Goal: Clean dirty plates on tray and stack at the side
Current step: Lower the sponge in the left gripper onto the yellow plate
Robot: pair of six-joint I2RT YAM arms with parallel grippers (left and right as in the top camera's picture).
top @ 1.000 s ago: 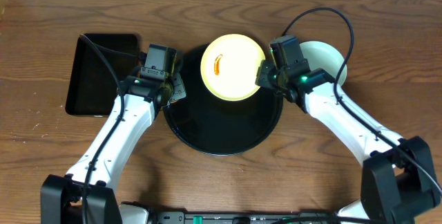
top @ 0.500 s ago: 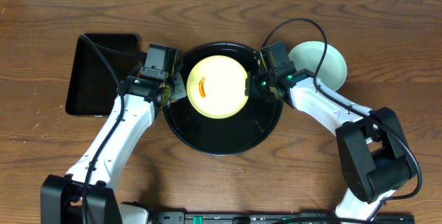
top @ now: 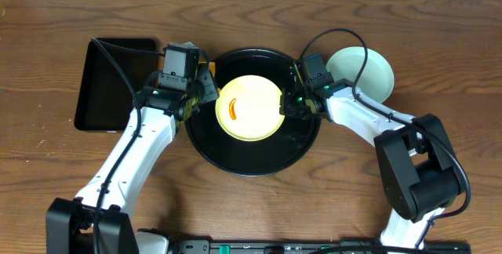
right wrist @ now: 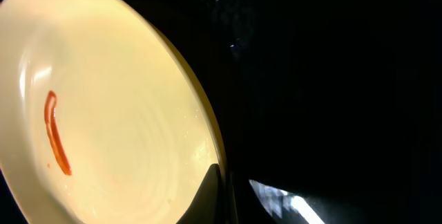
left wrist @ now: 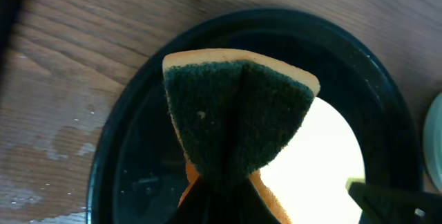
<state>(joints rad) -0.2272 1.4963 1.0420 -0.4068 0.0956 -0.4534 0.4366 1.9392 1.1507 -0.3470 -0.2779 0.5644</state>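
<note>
My right gripper [top: 289,105] pinches the rim of the yellow plate [top: 249,117] over the round black tray [top: 235,158] on the brown wooden table [top: 251,19]. My left gripper [top: 205,89] clamps a green sponge [left wrist: 235,120] beside it.

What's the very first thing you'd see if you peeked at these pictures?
The bright pale yellow plate jumps out against the big round black tray in the middle of the table. It has an orange sauce smear on its left part. The right gripper pinches its right rim, and the left gripper holds a dark green sponge at the tray's left edge.
</note>
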